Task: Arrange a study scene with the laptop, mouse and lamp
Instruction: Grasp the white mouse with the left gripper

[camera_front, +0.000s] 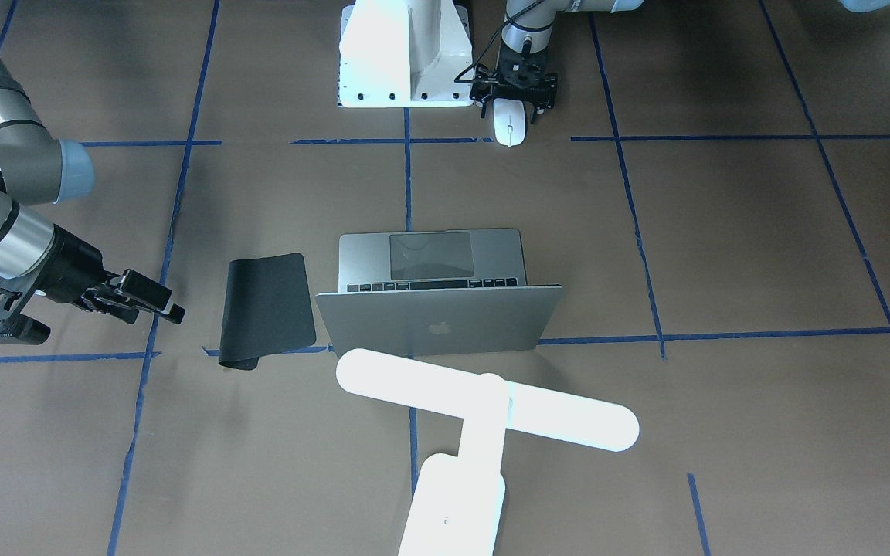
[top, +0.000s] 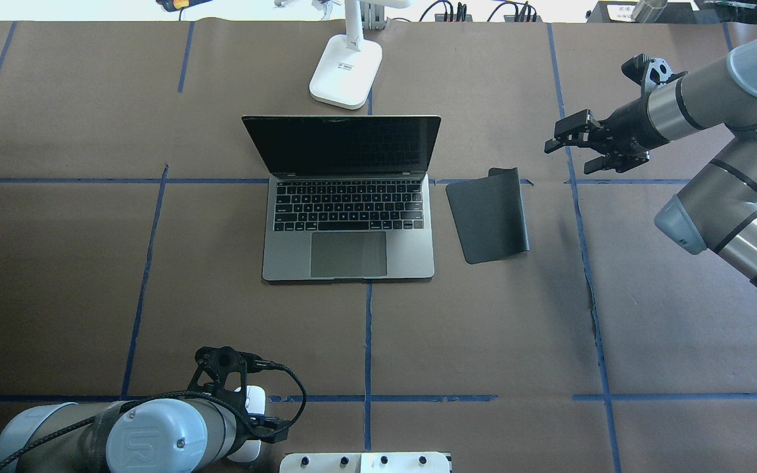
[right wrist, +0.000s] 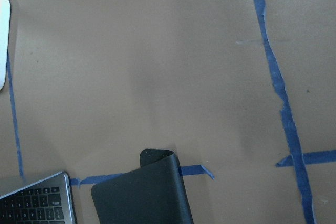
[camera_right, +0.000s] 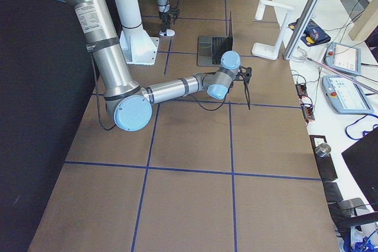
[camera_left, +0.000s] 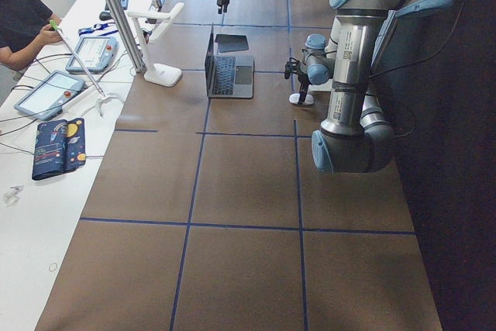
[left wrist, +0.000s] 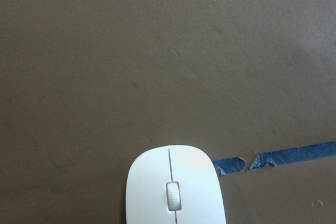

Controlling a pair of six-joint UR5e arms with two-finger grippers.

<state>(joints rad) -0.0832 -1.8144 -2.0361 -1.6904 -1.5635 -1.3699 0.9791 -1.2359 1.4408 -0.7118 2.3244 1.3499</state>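
The grey laptop [camera_front: 437, 320] stands open in the middle of the table, keyboard [top: 349, 205] towards the robot. The white T-shaped lamp [camera_front: 484, 401] stands behind it, its base [top: 345, 79] on the far side. The white mouse [camera_front: 510, 125] lies on the table near the robot's base and also shows in the left wrist view [left wrist: 176, 187]. My left gripper [camera_front: 512, 104] hangs over the mouse's rear end, open, fingers on either side. My right gripper [top: 569, 156] is open and empty, in the air to the right of the black mouse pad [top: 489, 215].
The mouse pad's right edge [right wrist: 157, 157] curls over. The white bolted robot pedestal [camera_front: 406, 54] stands right beside the mouse. Blue tape lines cross the brown table cover. Tablets and an operator [camera_left: 19, 21] sit at the side bench.
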